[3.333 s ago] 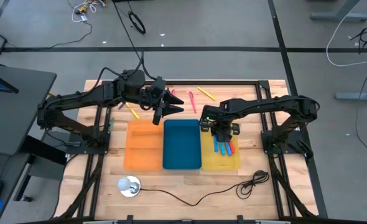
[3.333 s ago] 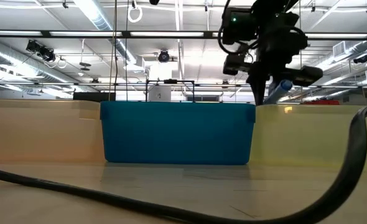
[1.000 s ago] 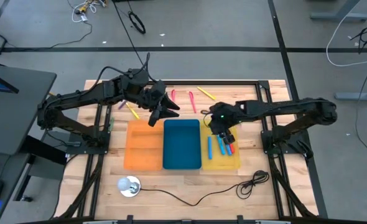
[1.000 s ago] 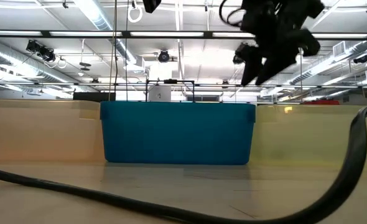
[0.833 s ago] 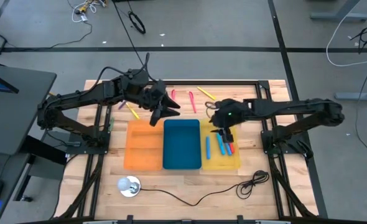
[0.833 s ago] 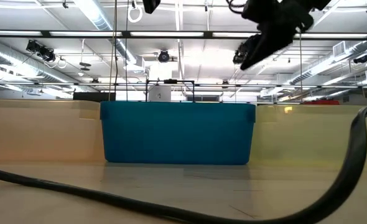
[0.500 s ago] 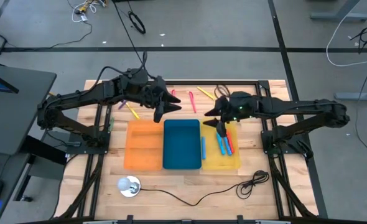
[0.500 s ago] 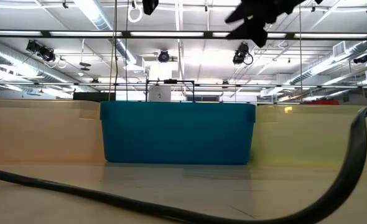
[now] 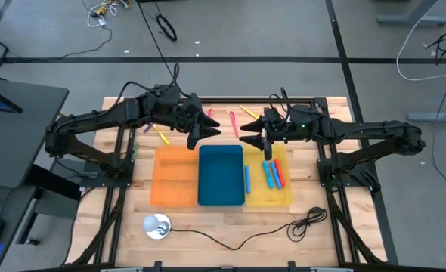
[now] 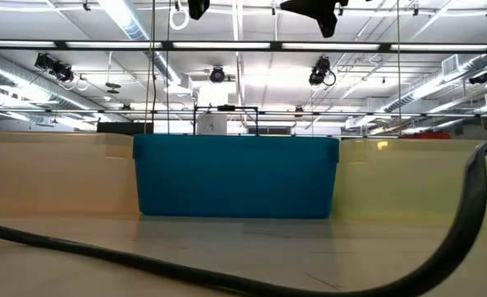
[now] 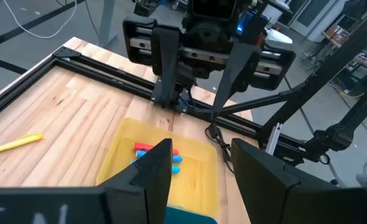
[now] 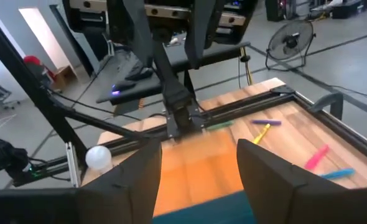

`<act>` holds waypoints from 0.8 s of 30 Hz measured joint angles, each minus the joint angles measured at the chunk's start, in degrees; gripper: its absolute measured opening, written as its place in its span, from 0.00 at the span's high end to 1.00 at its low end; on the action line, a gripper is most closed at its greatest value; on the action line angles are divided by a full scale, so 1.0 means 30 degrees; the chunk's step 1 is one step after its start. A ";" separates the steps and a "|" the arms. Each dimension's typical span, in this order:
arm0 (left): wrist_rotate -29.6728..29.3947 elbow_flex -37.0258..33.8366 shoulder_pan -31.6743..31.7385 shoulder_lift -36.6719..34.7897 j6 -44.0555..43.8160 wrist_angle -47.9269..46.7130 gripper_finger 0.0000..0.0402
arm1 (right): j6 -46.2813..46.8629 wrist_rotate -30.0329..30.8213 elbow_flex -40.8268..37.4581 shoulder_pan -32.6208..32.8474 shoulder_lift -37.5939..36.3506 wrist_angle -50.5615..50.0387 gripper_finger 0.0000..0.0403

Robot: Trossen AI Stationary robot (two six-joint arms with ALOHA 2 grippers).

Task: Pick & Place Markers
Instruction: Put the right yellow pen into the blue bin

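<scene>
Between picks. Right end effector (image 9: 255,141) fingers apart, empty, above yellow tray (image 9: 285,196) far edge. Left end effector (image 9: 207,131) apart, empty, hovering. Next: reach loose markers (image 9: 233,123) on far counter (image 9: 208,219).

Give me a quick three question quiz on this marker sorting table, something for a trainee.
1. True or false: the right end effector is holding a marker.
2. Which tray sits between the other two? A orange, B blue, C yellow.
3. Fill in: the red and blue markers lie in the ___ tray.

Key: 1 false, its fingers are open and empty. 2 B, the blue tray. 3 yellow.
</scene>
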 joint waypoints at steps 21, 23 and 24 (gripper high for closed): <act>0.0000 -0.0007 0.0036 0.0000 0.0146 -0.0003 0.57 | -0.2255 0.4054 1.0179 -0.5407 0.4637 -1.3794 0.48; 0.0000 -0.0007 0.0036 0.0000 0.0146 -0.0002 0.57 | -0.2546 0.4056 1.1605 -0.5931 0.5244 -1.4857 0.48; 0.0000 -0.0007 0.0036 0.0000 0.0145 -0.0001 0.57 | -0.2752 0.4056 1.2328 -0.6192 0.5589 -1.5348 0.48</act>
